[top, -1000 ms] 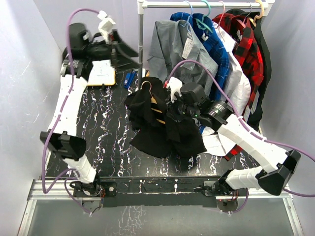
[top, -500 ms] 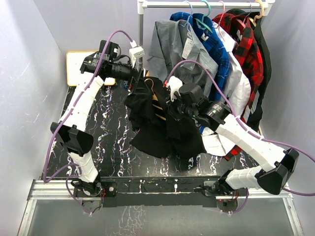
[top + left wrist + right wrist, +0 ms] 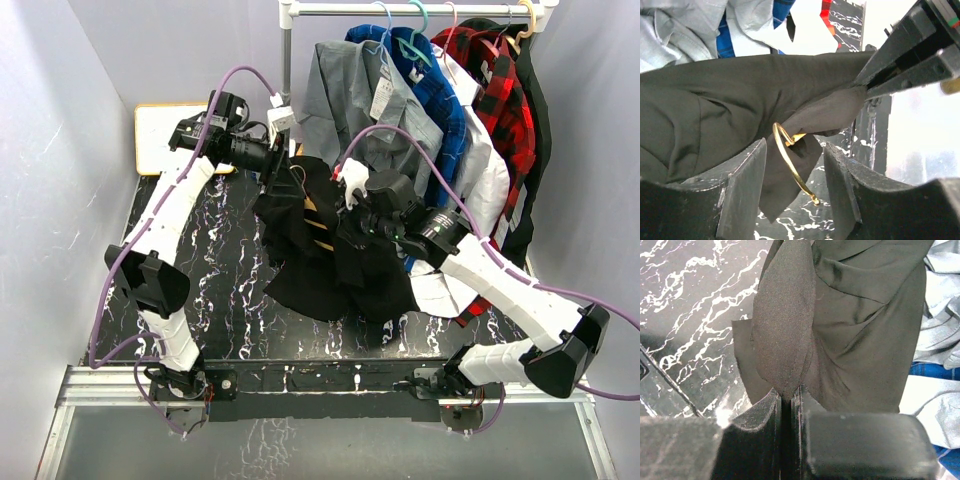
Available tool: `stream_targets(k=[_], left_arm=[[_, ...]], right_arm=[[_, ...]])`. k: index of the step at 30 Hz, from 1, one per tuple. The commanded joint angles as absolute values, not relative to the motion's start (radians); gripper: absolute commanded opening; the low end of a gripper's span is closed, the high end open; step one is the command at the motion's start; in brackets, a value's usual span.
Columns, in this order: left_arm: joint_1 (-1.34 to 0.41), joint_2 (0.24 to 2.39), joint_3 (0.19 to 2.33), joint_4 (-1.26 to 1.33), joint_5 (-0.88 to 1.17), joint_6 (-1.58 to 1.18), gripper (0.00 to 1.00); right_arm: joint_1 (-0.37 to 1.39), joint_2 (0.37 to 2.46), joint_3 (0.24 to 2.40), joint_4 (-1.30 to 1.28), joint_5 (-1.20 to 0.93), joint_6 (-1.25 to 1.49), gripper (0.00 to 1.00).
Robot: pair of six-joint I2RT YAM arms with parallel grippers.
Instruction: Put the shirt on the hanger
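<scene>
One change: L jaws, new from back-left, wide round hanger (image 3: 788,167); R jaws tight on shirt (image 3: 785,330).

Both arms are built of smooth white link shells joined by bulky black joint housings. The left arm (image 3: 170,215) shows on the left of the overhead frame, the right arm (image 3: 500,285) at lower right. A thin purple cable (image 3: 240,68) loops along each, reaching a small white connector block (image 3: 281,118) near the wrist. The left end effector (image 3: 794,150) has broad matte-black fingers (image 3: 742,195), scuffed grey at the edges. The right end effector (image 3: 787,392) has the same blocky black pads (image 3: 855,440).
</scene>
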State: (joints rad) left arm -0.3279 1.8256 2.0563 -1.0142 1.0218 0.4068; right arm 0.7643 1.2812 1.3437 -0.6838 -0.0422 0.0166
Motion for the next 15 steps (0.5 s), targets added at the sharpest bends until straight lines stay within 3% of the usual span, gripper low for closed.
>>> stream_targets(k=[1,3,4,5,9,15], left_arm=[[-0.33,1.772,2.046,-1.069,1.172,0.623,0.49],[-0.33,1.757,2.032,-1.104,1.189,0.742,0.45],[-0.33,1.748,2.02,-1.107,1.19,0.787,0.31],[-0.33,1.737,2.006,-1.108,1.185,0.84,0.02],[-0.331,1.665,1.884,-1.042,1.163,0.996,0.0],[-0.33,1.64,1.828,-1.292,1.197,1.617,0.0]], right_arm=[[0.768,1.209,1.329,-0.617,-0.141,0.002,0.0],[0.768,1.182,1.307,-0.607,-0.179,0.0,0.0],[0.768,1.159,1.296,-0.606,-0.195,-0.001,0.0],[0.768,1.146,1.289,-0.607,-0.207,-0.002,0.0],[0.765,1.097,1.261,-0.609,-0.234,0.017,0.0],[0.765,1.086,1.251,-0.63,-0.263,0.029,0.0]])
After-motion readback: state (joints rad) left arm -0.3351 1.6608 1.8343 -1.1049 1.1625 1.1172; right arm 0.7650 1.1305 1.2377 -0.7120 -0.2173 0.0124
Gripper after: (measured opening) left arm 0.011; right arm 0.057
